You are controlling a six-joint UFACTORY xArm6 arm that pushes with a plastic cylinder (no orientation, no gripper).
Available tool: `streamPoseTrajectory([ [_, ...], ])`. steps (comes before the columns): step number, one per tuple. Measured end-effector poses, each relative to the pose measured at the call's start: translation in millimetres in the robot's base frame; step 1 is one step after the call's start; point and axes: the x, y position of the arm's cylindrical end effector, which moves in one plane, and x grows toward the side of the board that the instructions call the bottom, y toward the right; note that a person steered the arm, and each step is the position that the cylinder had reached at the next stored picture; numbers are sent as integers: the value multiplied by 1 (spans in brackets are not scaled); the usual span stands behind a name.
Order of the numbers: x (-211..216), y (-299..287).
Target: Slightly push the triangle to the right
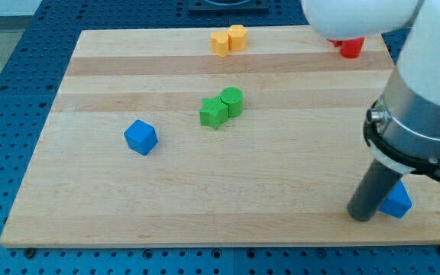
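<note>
**Rod tip beside the blue triangle at the desk's lower right**

While my tip (361,215) rests on the desk (281,191) near its bottom right corner, it stands just to the view's left of the blue triangle (398,202), touching it or very nearly so; the rod hides the triangle's left part. No hand is fitted: the arm ends in a bare dark rod with nothing to clench or release, and it holds nothing.

Eight blocks can be counted. Two are blue: the triangle and a blue cube (140,137) well apart at the view's left. Two are green, a green star (213,114) and a green cylinder (232,101), touching each other near the desk's middle. Two are yellow blocks (229,39), side by side at the top edge. Two red blocks peek out at the top right, partly hidden by the arm's white housing.

From the tip the rod rises, leaning toward the view's right, into a wide grey collar ringed in black.

Light wooden planks make up the desk, which sits on a blue perforated base (6,69).
</note>
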Motion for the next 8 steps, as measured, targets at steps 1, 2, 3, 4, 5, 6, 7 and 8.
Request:
streamPoseTrajectory([
  [1,0,6],
  [2,0,12],
  [3,0,18],
  [4,-1,23],
  [5,-4,24],
  [6,-8,27],
  [7,-9,32],
  [8,-9,16],
])
